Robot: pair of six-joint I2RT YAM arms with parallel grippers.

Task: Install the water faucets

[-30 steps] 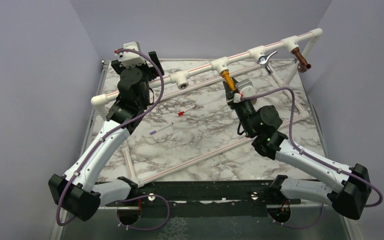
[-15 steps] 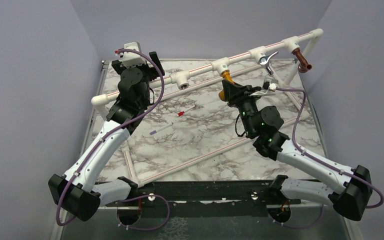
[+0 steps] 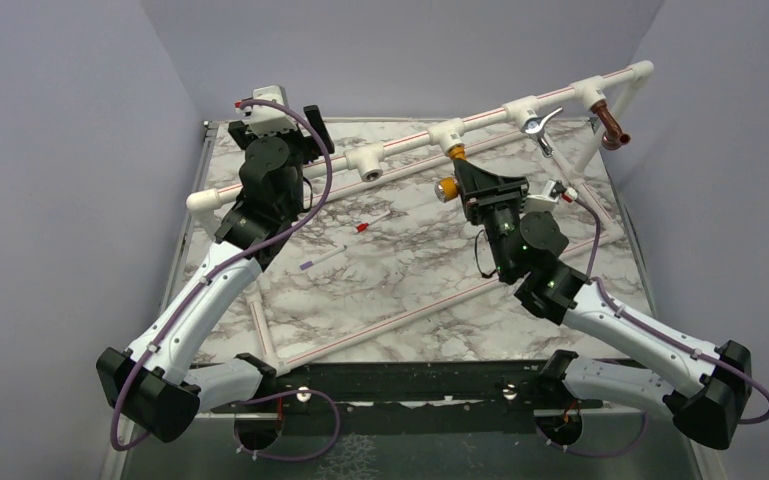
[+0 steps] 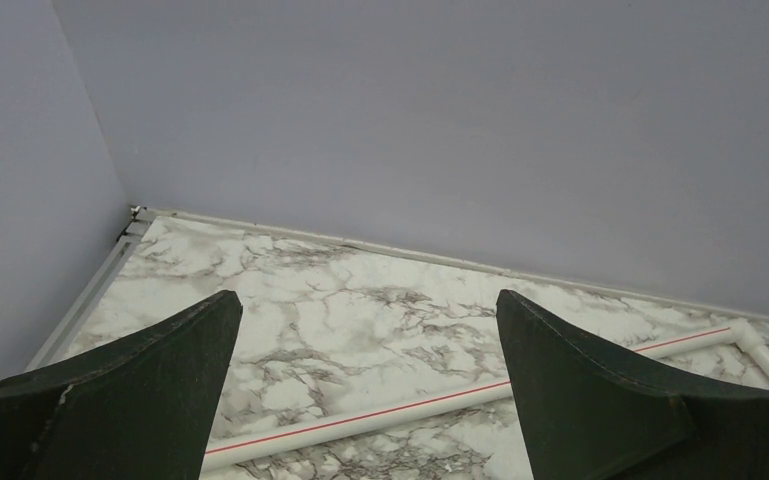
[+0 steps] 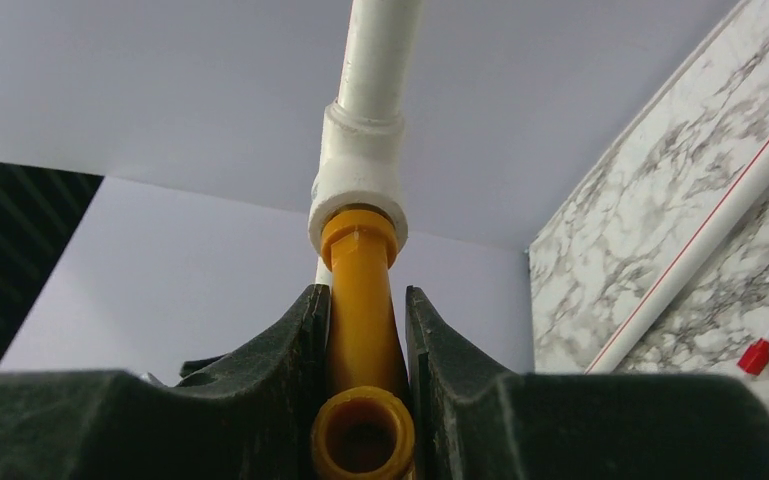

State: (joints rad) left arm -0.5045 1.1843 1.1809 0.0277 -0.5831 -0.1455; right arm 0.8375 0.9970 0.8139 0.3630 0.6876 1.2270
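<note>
From where I stand, the right arm point(image 3: 560, 290) has its jaws clamped on the body of the mustard-yellow faucet point(image 5: 360, 290). The faucet's threaded end sits in the mouth of a white tee fitting point(image 5: 358, 190) on the raised pipe rail point(image 3: 490, 112), above the marble surface point(image 3: 410, 280). Its silvery knob point(image 3: 446, 188) sticks out to the side. I take this as the screwing-in step for that tap, already seated but probably not yet tight. The chrome faucet point(image 3: 540, 122) and the copper-brown faucet point(image 3: 612, 125) hang from their tees farther along the rail. One empty tee point(image 3: 368, 160) waits to the left, and I can't spot a fourth tap. The left arm point(image 3: 260, 190) is up by the far end of the rail with its jaws spread wide and nothing between them. Next, I'd guess, the right wrist must turn squarely about the thread's axis. It may need to let go and re-grip, and should finish with the spout pointing down.
</note>
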